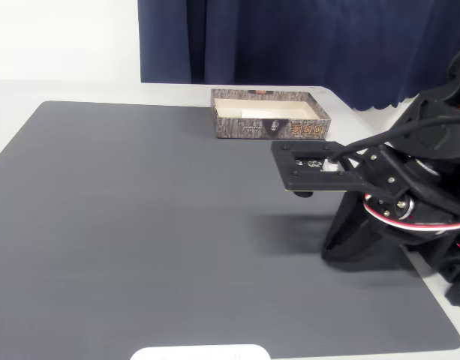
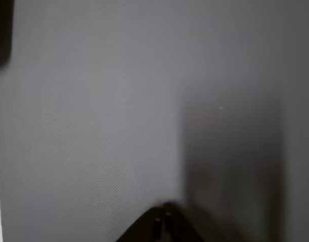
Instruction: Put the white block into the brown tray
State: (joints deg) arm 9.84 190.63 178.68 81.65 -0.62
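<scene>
White and round-cornered, the block [image 1: 200,352] lies at the near edge of the grey mat [image 1: 139,225] in the fixed view, cut off by the bottom of the picture, so just its far side shows. The tray [image 1: 269,127] sits well apart from it at the far edge of the mat, its pale inside facing up and gold lettering on its near wall. The black arm [image 1: 410,180] stands at the right of the mat, reaching left above bare mat, just in front of the tray. In the wrist view the claw [image 2: 163,220] shows at the bottom edge, its tips together with nothing between them, over plain mat. The pale worktop [image 1: 64,90] borders the mat, with a navy curtain [image 1: 290,37] behind.
</scene>
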